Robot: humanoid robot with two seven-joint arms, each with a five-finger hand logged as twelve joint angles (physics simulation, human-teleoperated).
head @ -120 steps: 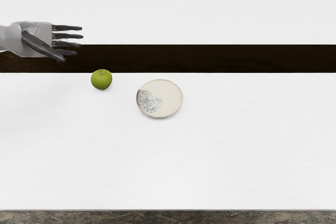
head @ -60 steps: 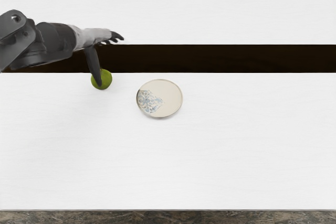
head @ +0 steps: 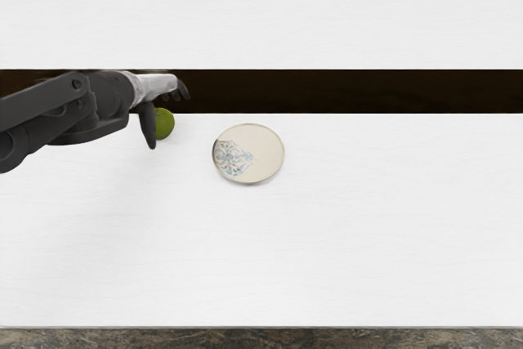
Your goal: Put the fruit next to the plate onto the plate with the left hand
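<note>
The fruit [head: 166,123] is small, round and bright green. It sits on the white counter [head: 327,234] near its far edge, a little to the left of the plate [head: 270,153] and clear of it. The plate is pale with a blue pattern on its left half. Fruit and plate lie where they lay half a second ago, while my arm has dropped lower and reached further in. My left hand [head: 159,97] now hangs over the fruit and hides its left side. I cannot tell whether it has closed on the fruit.
</note>
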